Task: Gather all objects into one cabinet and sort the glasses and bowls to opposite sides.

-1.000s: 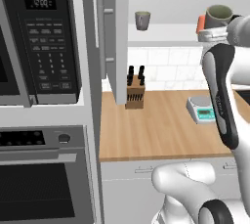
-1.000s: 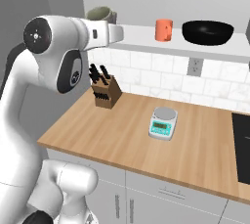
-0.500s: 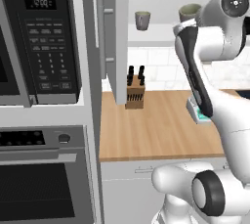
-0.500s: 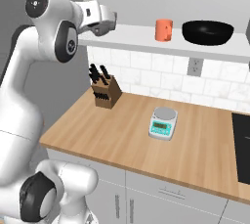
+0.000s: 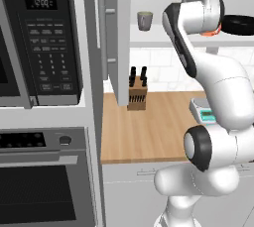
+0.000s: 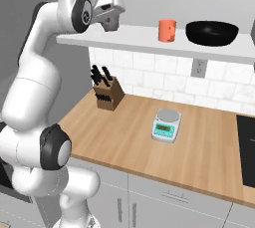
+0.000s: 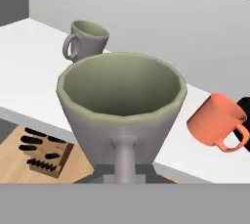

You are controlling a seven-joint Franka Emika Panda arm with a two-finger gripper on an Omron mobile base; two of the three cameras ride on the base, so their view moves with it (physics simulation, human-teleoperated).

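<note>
My gripper (image 6: 110, 15) is shut on the side handle of a grey-green glass (image 7: 122, 96), held upright just above the white shelf (image 6: 139, 37) of the cabinet. A second grey-green glass (image 7: 86, 40) (image 5: 145, 20) stands farther back on the shelf, near the open grey cabinet door (image 5: 115, 37). To the right on the same shelf are the orange mug (image 7: 217, 120) (image 6: 167, 30) and the wide black bowl (image 6: 211, 32) (image 5: 239, 24). In the hand view, my fingers show at the held glass's handle.
On the wooden counter (image 6: 199, 147) below stand a knife block (image 6: 107, 92) (image 5: 137, 92) and a white scale (image 6: 167, 124). A microwave (image 5: 42, 42) and an oven (image 5: 39, 181) fill the left. My own arm (image 5: 198, 47) stands in front of the shelf's middle.
My arm has swung left along the shelf and its elbow has risen, carrying the held glass towards the glass that stands by the door. The things on the shelf have not moved.
</note>
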